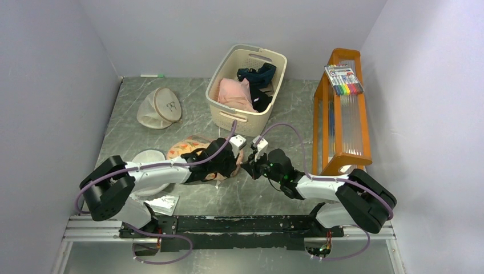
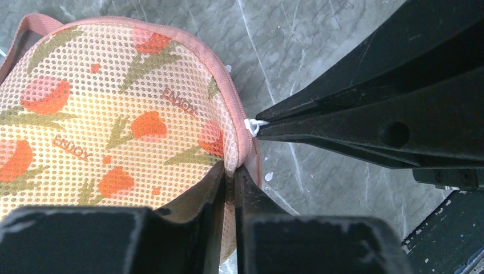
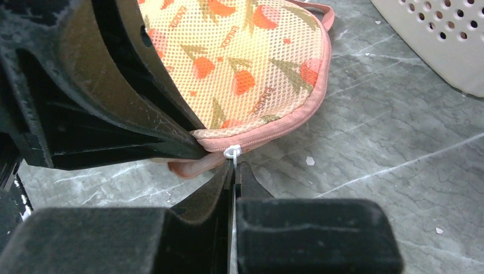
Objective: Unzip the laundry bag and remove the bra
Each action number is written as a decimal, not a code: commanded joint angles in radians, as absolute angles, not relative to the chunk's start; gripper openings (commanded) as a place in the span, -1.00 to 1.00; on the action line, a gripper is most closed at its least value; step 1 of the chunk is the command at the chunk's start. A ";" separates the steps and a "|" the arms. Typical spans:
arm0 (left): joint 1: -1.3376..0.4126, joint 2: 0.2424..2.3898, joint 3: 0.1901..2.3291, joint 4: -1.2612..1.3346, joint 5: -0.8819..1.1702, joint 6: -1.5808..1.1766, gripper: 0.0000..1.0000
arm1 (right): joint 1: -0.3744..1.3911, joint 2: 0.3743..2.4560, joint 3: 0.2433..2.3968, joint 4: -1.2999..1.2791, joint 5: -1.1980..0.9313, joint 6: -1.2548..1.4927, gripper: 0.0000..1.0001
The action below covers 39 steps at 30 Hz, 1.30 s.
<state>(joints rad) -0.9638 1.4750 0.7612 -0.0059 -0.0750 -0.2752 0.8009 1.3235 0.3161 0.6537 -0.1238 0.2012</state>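
The peach-pink laundry bag point(image 1: 187, 147) with orange carrot-like print lies flat on the table, mostly under my left arm. Its mesh face shows in the left wrist view point(image 2: 108, 120) and the right wrist view point(image 3: 251, 63). My left gripper point(image 2: 234, 174) is shut on the bag's pink rim at its right end; from above it is the dark mass on the bag point(image 1: 227, 164). My right gripper point(image 3: 234, 166) is shut on the white zip pull point(image 3: 232, 152), which also shows in the left wrist view point(image 2: 253, 126). The two grippers meet tip to tip point(image 1: 249, 166). The zip looks closed. The bra is hidden.
A cream basket point(image 1: 221, 105) with a pink and a dark navy garment stands behind the bag. A beige round bag with brown rim point(image 1: 159, 108) lies at the back left, a white mesh bag point(image 1: 147, 158) under my left arm. An orange wooden rack point(image 1: 341, 108) with markers stands on the right.
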 commanded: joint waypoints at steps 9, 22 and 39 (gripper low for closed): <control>-1.040 1.439 0.764 -0.027 -0.054 -0.221 -0.86 | 0.683 1.374 0.345 0.611 0.027 0.324 -1.00; -1.036 1.550 0.764 -0.080 -0.226 -0.288 -0.86 | 0.633 1.313 0.285 0.706 -0.178 0.299 -1.00; -1.034 1.380 0.792 -0.049 -0.132 -0.287 0.30 | 0.734 1.340 0.284 0.809 -0.366 0.259 -1.00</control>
<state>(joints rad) -1.0256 1.3190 0.7242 -0.0647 -0.1410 -0.2817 0.7189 1.3296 0.2749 0.7563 -0.3199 0.2787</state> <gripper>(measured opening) 0.646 0.008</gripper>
